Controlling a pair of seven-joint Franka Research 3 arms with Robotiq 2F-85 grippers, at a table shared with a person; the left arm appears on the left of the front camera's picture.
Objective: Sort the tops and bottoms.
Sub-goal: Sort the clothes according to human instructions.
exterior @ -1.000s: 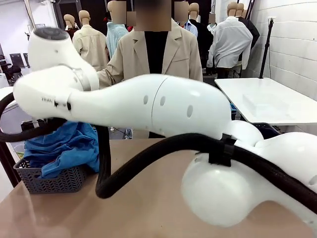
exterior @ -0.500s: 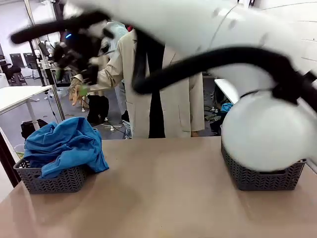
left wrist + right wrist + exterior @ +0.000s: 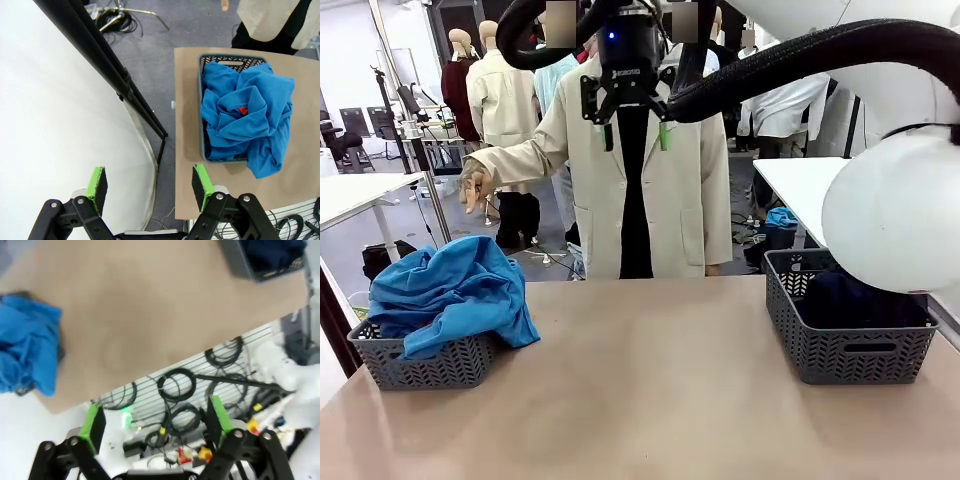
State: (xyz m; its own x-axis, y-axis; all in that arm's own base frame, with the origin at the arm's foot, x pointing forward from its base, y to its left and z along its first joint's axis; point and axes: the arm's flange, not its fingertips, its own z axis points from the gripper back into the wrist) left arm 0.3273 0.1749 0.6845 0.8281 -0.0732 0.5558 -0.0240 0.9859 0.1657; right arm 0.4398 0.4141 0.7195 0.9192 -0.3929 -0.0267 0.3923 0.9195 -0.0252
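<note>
Front view: right pincer (image 3: 635, 133) raised high above the tan bench (image 3: 640, 390), spread wide, empty.
Bright blue knit tops (image 3: 450, 292) heap the left grey basket (image 3: 420, 365); dark navy bottoms (image 3: 855, 298) fill the right grey basket (image 3: 850, 345); left pincer (image 3: 149, 183) wide too.

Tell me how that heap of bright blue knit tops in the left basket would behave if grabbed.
The bright blue knit tops would likely go floppy, since folds already droop over the grey basket rim. One pinch may drag tangled neighbours along. They're unlikely to slip.

Bright blue tops (image 3: 450, 295) fill the left grey lattice-patterned basket (image 3: 420, 365); one shows a small red tag (image 3: 243, 110). Dark navy bottoms (image 3: 855, 295) lie in the right grey basket (image 3: 850, 350). The worktop (image 3: 640, 400) is tan. The person's coat (image 3: 690, 190) is beige over black.
</note>
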